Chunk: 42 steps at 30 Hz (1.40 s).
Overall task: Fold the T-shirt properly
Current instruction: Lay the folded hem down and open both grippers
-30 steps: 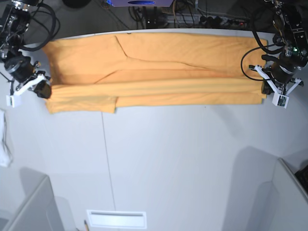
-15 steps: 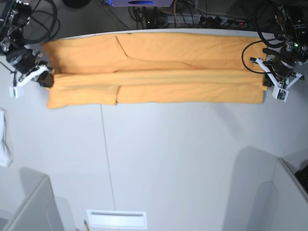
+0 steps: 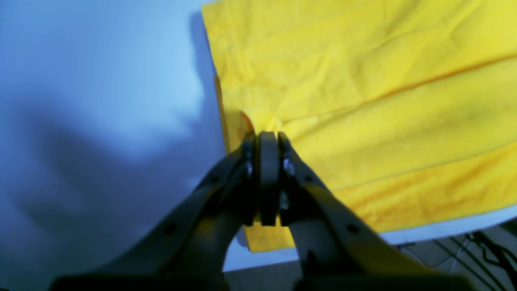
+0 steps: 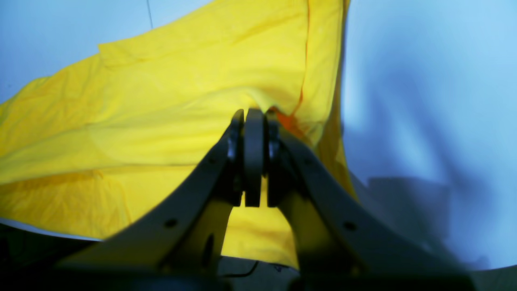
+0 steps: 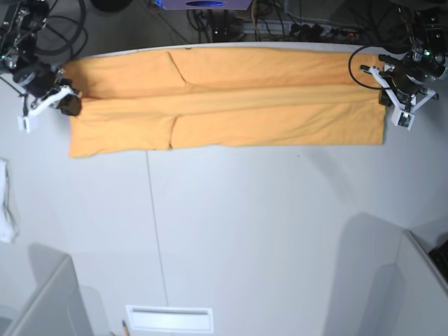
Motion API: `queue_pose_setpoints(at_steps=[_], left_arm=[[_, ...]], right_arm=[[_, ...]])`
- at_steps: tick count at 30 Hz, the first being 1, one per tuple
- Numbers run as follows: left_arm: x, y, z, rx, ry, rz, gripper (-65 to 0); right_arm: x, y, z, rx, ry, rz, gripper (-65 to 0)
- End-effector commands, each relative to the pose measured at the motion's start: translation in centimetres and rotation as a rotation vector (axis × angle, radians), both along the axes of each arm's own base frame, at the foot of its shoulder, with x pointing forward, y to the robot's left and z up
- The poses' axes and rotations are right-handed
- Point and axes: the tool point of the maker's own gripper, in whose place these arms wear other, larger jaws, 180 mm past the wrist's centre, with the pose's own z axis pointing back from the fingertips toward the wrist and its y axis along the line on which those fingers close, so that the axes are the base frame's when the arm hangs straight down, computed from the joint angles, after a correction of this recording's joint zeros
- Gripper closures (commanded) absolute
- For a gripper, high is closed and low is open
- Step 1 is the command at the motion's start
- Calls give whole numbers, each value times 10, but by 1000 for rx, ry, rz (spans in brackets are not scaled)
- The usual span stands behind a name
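Mid lengthwise fold: left gripper (image 3: 264, 135) and right gripper (image 4: 252, 115) clamped on T-shirt (image 5: 224, 98) ends, seemingly top layer. Next: lay edge flat, release.

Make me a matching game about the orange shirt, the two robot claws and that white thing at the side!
Things:
1. T-shirt
2. left claw
3. right claw
4. white cloth

Places in the base view:
A. pinching the shirt's right-hand end
B. lying at the picture's left edge
C. stretched along the table's far side
D. pinching the shirt's left-hand end

Pairs: 1-C, 2-A, 3-D, 4-B
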Motion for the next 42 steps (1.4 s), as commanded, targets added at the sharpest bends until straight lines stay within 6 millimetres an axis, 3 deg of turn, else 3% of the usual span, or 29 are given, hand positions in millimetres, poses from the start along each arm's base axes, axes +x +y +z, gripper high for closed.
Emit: queue_pose_setpoints(at_steps=[1,13,17,18,21,23,28,31,35,39,40,42], left_arm=[[5,3,8,20,-23,-12,0],[2,5,5,19,-12,-7,0],[2,4,6,19,-13,-8,0],[3,5,6,21,-15,-9,0],[6,7,9,27,-26,-7,-171],[9,10,13,34,-32,-13,-270],[21,22,28,52,-91,22,-513],[35,37,49,55,-174,75,-578],[44,41,78,-94,-302,141,-579],[45,32,99,-279,-397,171,-559],[44,28,100,-304,-399,165,-520],[45,21,99,-343,-398,159,-352]], right_arm=[[1,-4,6,-13,-19,3,0],[-20,-13,-24,27,79,-50,0],[-21,-14,-24,26,81,-53,0],[-21,-15,-24,25,80,-56,-63],[-19,-16,-23,22,75,-54,-233],[-18,-16,-21,19,69,-52,-290],[-12,-21,-8,-5,26,-61,-299],[-8,-34,-1,-20,0,-97,-299],[2,-41,20,-56,-63,-103,-299],[14,-27,45,-89,-129,-42,-297],[16,-21,49,-90,-143,-24,-297],[20,0,49,-70,-154,27,-266]])
